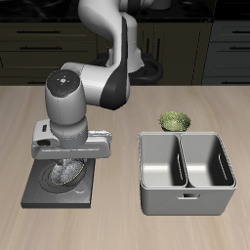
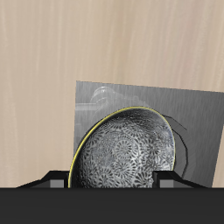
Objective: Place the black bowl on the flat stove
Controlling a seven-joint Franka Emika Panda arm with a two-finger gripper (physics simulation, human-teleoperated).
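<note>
The black bowl (image 1: 66,174), with its speckled whitish inside, rests tilted on the flat stove (image 1: 39,190), near the plate's middle. In the wrist view the bowl (image 2: 131,153) fills the space below my hand, with the stove's surface (image 2: 114,101) around it. My gripper (image 1: 66,160) hangs directly over the bowl. Its fingers (image 2: 59,179) stand wide apart on either side of the bowl's rim, so the gripper (image 2: 112,178) is open and holds nothing.
A grey two-compartment metal bin (image 1: 186,172) stands beside the stove near the table's front edge. A green-patterned bowl (image 1: 175,120) sits just behind the bin. Dark cabinets line the back.
</note>
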